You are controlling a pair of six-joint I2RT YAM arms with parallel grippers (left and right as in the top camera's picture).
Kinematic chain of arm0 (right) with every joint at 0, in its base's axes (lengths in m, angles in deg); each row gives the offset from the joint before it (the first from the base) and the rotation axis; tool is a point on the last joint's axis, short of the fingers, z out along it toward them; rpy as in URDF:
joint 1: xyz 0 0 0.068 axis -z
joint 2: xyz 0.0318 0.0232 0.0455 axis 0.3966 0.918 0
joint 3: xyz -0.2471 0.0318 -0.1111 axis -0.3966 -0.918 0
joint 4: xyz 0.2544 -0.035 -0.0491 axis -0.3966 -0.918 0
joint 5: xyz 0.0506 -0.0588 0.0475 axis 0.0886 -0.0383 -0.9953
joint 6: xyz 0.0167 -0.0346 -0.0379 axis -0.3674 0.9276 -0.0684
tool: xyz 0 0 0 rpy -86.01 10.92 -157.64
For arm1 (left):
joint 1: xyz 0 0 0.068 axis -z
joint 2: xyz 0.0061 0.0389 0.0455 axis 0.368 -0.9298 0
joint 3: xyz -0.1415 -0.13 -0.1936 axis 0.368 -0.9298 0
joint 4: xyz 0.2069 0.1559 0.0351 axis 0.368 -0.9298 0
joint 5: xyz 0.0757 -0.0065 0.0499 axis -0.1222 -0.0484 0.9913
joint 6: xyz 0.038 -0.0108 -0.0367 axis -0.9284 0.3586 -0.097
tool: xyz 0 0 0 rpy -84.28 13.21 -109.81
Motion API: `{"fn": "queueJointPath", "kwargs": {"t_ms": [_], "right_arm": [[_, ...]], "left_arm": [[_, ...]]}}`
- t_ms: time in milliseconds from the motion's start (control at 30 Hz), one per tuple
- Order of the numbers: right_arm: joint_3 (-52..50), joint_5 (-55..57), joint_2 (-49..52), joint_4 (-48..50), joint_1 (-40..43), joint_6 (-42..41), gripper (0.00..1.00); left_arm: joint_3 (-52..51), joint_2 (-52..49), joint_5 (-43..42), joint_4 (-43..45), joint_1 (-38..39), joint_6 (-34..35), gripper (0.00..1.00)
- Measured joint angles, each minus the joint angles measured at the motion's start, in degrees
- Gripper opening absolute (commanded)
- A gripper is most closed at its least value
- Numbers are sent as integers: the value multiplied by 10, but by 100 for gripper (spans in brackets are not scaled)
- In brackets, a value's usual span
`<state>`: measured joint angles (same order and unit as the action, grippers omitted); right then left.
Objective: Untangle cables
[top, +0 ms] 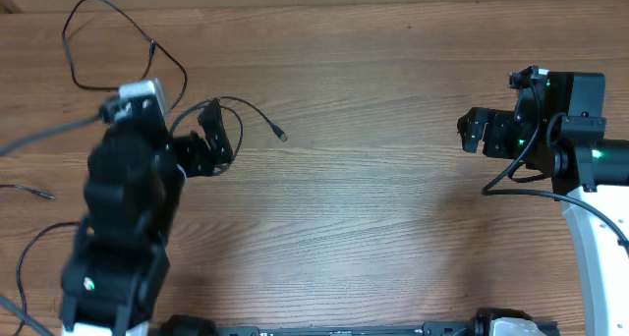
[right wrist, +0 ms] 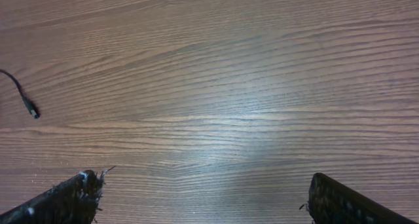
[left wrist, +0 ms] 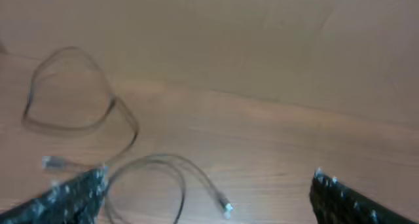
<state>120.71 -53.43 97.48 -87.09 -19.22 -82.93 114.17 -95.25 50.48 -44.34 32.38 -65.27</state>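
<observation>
A thin black cable loops at the table's far left and runs under my left arm. A second strand arcs to a silver-tipped plug just right of my left gripper, which is open and empty. The blurred left wrist view shows a loop and a curl ending in the plug, with the open fingers on either side. My right gripper is open and empty far to the right. Its wrist view shows bare wood between the fingers and one plug end at the left edge.
Another thin cable end and a loop lie at the left edge beside the left arm's base. The wooden table spans the view between both arms. The right arm's thicker wire hangs near its wrist.
</observation>
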Motion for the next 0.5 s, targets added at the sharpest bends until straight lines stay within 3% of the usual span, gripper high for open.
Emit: {"fn": "queueJointPath", "kwargs": {"t_ms": [500], "right_arm": [[0,0,0,0,0,0,100]], "left_arm": [[-358,220,-25,356,-38,35,100]]}}
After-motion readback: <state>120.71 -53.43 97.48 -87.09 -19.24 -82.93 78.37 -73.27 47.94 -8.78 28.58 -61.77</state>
